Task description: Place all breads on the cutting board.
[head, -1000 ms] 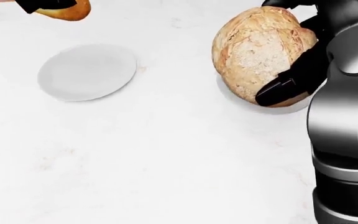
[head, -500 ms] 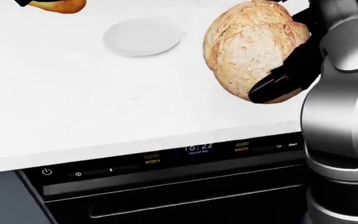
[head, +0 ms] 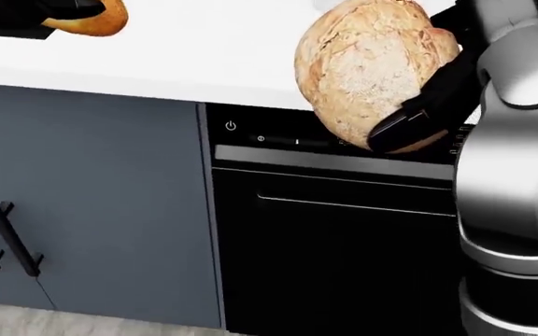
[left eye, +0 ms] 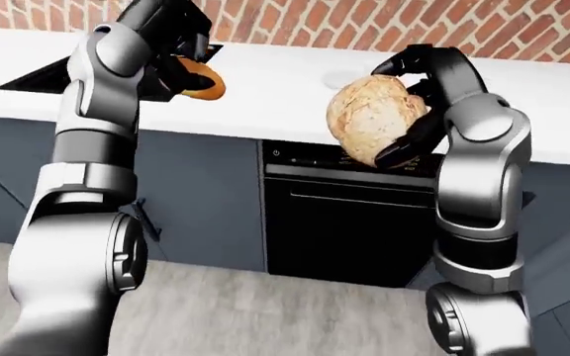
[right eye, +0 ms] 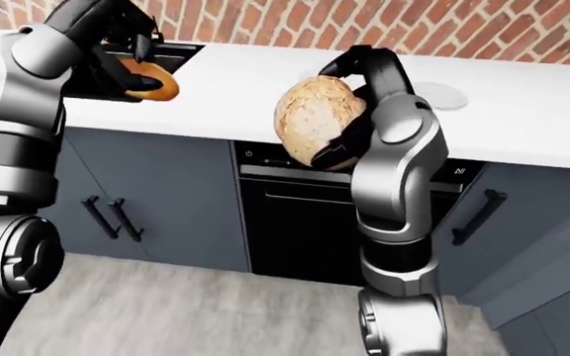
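Note:
A big round crusty loaf [head: 362, 70] hangs in the air over the counter's edge, above the oven, and my right hand [left eye: 406, 107] is shut on it, one black finger [head: 402, 131] hooked under its lower side. A small golden bun [left eye: 204, 81] is held up at the left, with my left hand [left eye: 171, 65] shut on it; in the head view the bun [head: 96, 21] shows at the top left corner. No cutting board shows in any view.
The white counter [right eye: 235, 81] runs along a brick wall [left eye: 364, 26]. A white plate [right eye: 446, 95] lies on it right of the loaf. A black recess [right eye: 171, 50] sits at the counter's left. Below are a black oven [head: 334, 245] and grey cabinets with handles [head: 7, 241].
The camera has pulled away from the counter: the countertop slid up the head view, the plate left it, and the oven and cabinet fronts came in. Both breads stay held.

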Motion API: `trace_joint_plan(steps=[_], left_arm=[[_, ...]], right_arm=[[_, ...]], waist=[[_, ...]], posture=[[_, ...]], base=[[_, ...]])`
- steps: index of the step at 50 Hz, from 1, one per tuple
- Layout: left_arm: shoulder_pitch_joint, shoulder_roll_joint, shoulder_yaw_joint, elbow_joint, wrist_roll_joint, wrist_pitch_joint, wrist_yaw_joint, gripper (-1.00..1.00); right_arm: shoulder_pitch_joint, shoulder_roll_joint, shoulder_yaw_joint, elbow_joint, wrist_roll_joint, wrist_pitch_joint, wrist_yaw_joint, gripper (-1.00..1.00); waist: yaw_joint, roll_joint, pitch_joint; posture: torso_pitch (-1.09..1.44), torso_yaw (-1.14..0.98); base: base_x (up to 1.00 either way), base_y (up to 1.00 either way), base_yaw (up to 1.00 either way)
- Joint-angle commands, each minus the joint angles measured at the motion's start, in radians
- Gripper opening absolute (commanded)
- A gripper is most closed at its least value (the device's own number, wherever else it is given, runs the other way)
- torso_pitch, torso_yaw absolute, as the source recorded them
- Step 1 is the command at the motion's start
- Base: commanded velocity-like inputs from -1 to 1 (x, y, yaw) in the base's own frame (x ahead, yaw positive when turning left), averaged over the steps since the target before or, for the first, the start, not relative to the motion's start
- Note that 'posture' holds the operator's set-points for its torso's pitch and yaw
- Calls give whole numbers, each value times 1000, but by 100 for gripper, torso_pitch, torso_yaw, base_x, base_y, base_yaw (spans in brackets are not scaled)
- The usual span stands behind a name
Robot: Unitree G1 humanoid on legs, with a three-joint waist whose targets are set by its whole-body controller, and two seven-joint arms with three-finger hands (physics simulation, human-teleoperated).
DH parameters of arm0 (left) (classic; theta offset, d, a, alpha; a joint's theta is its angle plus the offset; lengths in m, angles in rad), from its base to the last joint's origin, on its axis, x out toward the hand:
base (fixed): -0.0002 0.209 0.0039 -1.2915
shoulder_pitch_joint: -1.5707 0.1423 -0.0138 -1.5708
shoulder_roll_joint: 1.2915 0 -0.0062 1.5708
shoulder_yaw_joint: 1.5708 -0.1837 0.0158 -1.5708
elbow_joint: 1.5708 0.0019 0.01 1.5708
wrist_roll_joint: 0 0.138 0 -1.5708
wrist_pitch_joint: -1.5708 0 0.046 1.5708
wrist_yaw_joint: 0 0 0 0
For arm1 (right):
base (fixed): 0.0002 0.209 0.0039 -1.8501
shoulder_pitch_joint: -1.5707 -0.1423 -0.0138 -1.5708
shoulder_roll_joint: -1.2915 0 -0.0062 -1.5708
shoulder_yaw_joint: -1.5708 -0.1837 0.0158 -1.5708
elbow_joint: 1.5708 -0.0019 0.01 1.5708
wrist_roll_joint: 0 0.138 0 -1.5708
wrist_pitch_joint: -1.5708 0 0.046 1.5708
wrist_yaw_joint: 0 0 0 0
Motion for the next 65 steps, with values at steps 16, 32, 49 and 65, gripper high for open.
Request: trace_joint_plan(steps=[16, 32, 49, 65], left_arm=[[-49, 23, 12, -32, -21, -24, 28, -100], [-44, 23, 11, -42, -24, -22, 26, -100], [-38, 25, 13, -53, -27, -19, 24, -100], [-41, 24, 10, -41, -23, -33, 35, -100]], right_arm=[[-40, -7, -3, 10, 24, -34, -75, -100], [-40, -9, 1, -2, 33, -32, -80, -100], [-38, -6, 0, -13, 46, -28, -86, -100], [-35, -5, 2, -15, 51, -38, -83, -100]], waist=[[-51, 201, -69], [-39, 51, -77], [-43, 64, -60], [-28, 134, -70]], posture=[[0, 0], [0, 0], [0, 0], [0, 0]], base=[[0, 30, 0], [0, 75, 0], [0, 99, 0], [1, 100, 0]])
